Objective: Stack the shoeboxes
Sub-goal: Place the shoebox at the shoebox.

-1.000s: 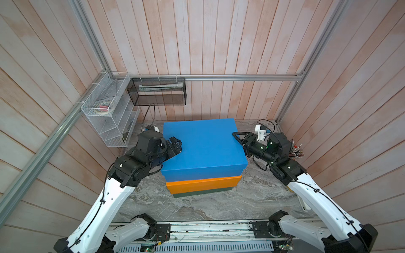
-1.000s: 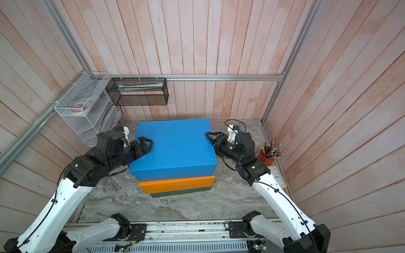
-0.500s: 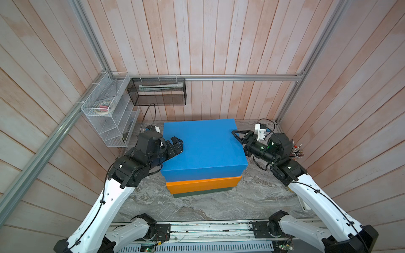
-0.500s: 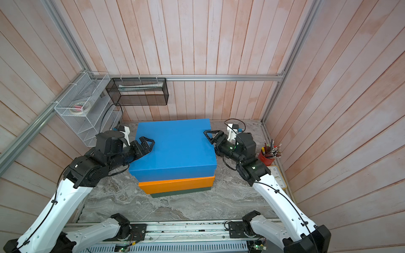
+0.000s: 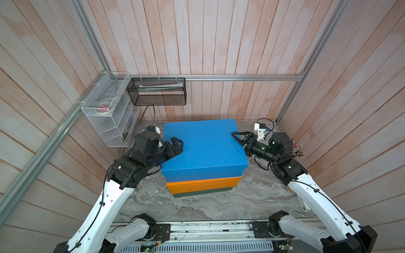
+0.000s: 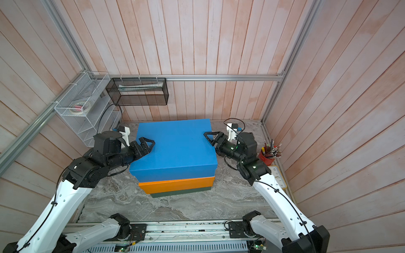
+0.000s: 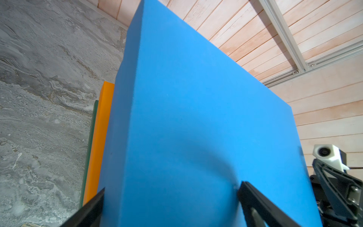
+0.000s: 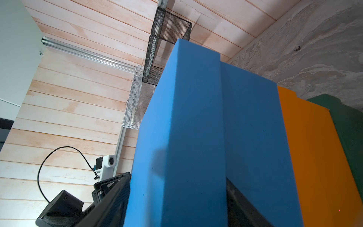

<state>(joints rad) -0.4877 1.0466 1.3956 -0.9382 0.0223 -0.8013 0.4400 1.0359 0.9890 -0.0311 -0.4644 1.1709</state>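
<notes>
Leftward of shoeboxes (image 5: pixel 201 149), wire rack (image 5: pixel 107 122)

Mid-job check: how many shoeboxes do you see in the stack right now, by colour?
Blue shoebox: 1
Orange shoebox: 1
Dark green shoebox: 1
Total: 3

3 shoeboxes (image 5: pixel 203 149), 1 mesh basket (image 5: pixel 157 94), 1 wire rack (image 5: pixel 107 122), 1 pencil cup (image 6: pixel 267 159).
</notes>
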